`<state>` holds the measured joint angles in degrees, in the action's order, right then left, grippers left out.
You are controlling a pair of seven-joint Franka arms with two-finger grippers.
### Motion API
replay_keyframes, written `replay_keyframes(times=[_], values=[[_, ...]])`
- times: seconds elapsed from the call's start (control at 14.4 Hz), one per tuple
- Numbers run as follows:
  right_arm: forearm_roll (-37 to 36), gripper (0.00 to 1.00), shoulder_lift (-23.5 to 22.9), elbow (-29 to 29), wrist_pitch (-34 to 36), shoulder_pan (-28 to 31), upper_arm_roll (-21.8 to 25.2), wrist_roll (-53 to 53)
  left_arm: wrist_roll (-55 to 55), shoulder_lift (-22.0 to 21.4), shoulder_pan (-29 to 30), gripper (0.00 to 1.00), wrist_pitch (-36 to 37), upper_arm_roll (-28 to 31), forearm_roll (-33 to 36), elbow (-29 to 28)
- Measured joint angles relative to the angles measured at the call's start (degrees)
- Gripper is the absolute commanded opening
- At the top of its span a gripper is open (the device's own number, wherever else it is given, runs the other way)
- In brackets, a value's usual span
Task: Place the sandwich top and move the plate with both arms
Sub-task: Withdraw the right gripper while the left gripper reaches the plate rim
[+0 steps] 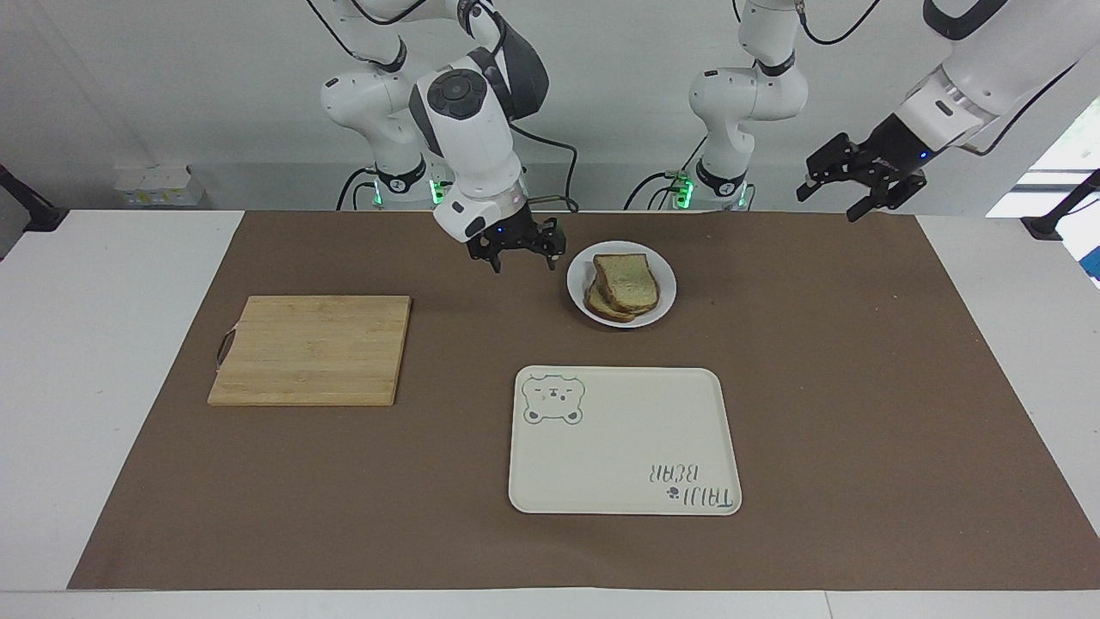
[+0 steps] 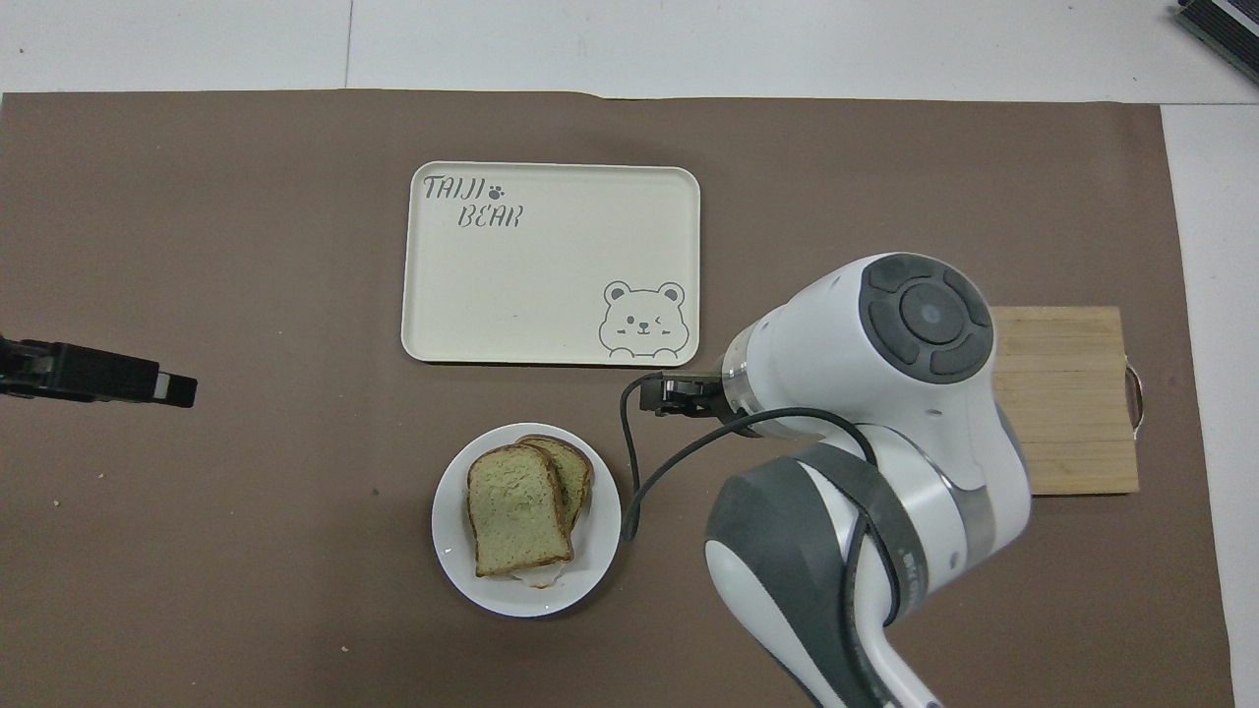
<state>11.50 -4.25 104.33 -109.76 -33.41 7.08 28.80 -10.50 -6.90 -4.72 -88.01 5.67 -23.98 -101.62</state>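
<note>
Right gripper point(image 1: 523, 254) empty, fingers apart, beside plate point(image 1: 663, 303), sandwich top point(image 1: 626, 282) on stack, left gripper point(image 1: 860, 184) spread wide

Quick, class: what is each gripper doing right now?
Left gripper: open, holding nothing.
Right gripper: open, holding nothing, beside the plate.

Bear-print tray point(image 1: 625, 440): cream, rect., "TAIJI BEAR" text, lies flat on brown mat point(image 1: 859, 413). Chopping board point(image 1: 311, 349): bamboo, w/ handle loop, toward right arm's end from tray, well apart. Mat covers white worktop point(image 1: 94, 361).
</note>
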Motion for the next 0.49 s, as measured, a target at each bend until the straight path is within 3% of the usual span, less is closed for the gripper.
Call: replay_keyframes(times=[0.49], values=[[-3.88,1.0,4.09,-0.81,7.47,8.86,0.14,-5.01,-14.36,-1.79,0.37,1.0,-16.65,0.1,-16.09,-25.06]])
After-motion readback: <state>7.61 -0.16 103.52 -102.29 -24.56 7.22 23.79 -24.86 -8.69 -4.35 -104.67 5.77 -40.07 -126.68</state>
